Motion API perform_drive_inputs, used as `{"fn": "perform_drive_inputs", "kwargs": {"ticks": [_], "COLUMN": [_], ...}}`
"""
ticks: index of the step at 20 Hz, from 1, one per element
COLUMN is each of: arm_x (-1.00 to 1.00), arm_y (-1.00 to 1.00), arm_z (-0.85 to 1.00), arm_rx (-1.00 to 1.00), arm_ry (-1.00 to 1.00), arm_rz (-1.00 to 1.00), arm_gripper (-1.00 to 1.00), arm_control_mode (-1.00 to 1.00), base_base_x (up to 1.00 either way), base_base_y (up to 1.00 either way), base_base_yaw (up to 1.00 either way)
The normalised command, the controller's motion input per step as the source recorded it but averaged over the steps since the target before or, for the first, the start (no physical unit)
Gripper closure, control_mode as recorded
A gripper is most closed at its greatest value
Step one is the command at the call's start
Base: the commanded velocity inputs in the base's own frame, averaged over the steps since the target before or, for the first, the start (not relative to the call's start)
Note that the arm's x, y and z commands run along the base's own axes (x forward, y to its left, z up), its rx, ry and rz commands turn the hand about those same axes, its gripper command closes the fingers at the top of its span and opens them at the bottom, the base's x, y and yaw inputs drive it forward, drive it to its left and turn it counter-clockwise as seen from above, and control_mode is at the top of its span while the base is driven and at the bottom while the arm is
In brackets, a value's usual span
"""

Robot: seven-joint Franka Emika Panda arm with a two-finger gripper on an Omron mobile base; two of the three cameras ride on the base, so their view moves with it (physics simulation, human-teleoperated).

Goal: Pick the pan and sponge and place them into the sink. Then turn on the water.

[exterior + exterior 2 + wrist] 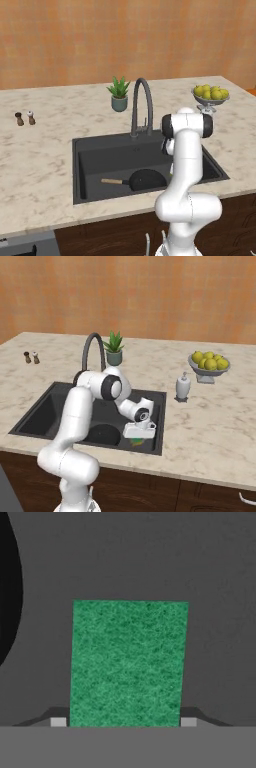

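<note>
The pan (pixel 146 179) lies on the floor of the sink (pixel 85 150), its wooden handle pointing toward the left in the left base view. The arm reaches down into the basin at the pan's right, and the gripper (pixel 138 439) hangs low over the sink floor. In the hand view the green sponge (pixel 128 663) sits between the two finger tips, which stand apart at its two sides; whether they clamp it or merely flank it cannot be told. The dark faucet (pixel 142 106) arches behind the sink on the worktop (pixel 40 160).
</note>
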Motion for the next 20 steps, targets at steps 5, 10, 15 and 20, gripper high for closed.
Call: {"fn": "perform_drive_inputs", "kwargs": {"ticks": [5, 10, 15, 20], "arm_x": [-0.12, -0.27, -0.14, 0.0], "arm_y": [0.18, 0.29, 0.15, 0.08], "arm_z": [0.0, 0.26, 0.7, 0.92], "arm_rx": [0.01, 0.0, 0.0, 0.0], "arm_ry": [-0.27, -0.39, -0.22, -0.03], "arm_rz": [0.0, 0.0, 0.0, 0.0], "arm_gripper": [-1.0, -1.0, -1.0, -1.0], "arm_control_mode": [-1.0, -1.0, -1.0, -1.0], "base_base_x": [0.0, 0.0, 0.0, 0.0], "base_base_y": [0.0, 0.0, 0.0, 0.0], "base_base_yaw": [0.0, 0.0, 0.0, 0.0]}}
